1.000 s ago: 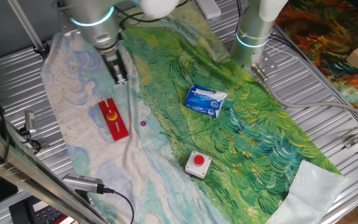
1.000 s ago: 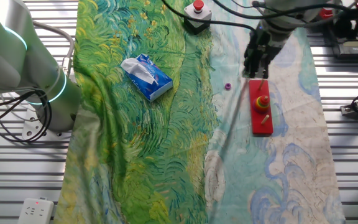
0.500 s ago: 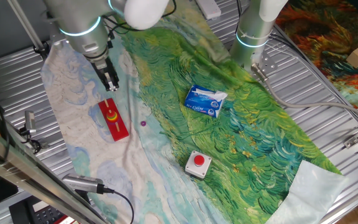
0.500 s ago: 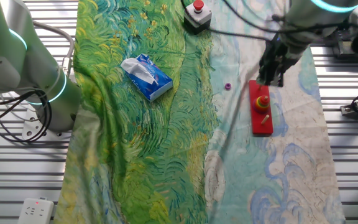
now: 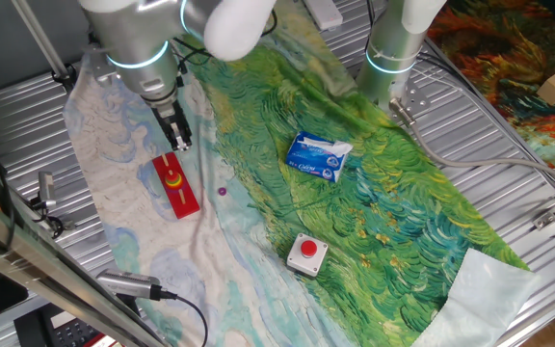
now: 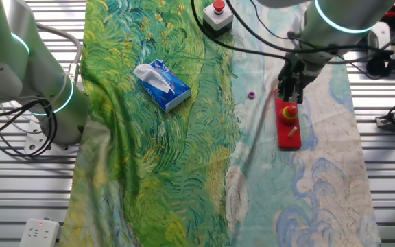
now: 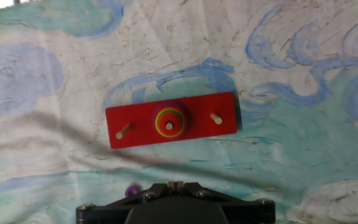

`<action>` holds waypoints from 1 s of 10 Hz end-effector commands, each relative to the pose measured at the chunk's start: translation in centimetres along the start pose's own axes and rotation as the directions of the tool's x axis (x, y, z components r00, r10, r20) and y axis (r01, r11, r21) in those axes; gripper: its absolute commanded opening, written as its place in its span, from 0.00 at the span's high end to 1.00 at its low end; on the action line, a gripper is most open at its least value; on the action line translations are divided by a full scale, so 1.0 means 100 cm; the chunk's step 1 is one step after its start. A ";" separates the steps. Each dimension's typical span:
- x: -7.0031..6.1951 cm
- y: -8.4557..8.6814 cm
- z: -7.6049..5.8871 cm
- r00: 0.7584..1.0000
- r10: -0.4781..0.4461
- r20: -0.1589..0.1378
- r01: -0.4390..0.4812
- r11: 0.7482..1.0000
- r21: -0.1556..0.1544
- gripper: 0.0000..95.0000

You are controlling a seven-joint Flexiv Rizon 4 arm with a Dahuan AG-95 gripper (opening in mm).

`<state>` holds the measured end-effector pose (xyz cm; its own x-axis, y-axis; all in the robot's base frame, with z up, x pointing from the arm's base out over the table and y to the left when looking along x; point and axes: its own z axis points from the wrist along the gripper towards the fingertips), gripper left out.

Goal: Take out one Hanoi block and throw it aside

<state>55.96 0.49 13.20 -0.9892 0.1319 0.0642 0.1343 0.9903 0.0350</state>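
Three pegs (image 7: 215, 118) only in hand view

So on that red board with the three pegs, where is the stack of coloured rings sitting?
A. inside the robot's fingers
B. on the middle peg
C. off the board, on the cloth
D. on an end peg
B: in the hand view the ring stack sits on the centre peg of the red board, with a bare peg on either side.

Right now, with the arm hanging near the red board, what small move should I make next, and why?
Probably shift the gripper over the middle peg, then descend. The fixed views show it above the end of the red rectangular base board, holding nothing, while the small red top disc sits on the striped stack at the board's centre, untouched.
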 end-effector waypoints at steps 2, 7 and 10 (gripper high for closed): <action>0.003 0.000 0.008 1.000 0.001 0.017 -0.001 1.000 0.001 1.00; 0.006 0.002 0.020 0.999 -0.004 0.042 0.003 1.000 0.010 1.00; 0.006 0.002 0.021 0.999 -0.013 0.047 0.013 1.000 0.008 1.00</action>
<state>55.15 0.84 11.16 -0.9926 0.1207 0.0145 0.1211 0.9922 0.0280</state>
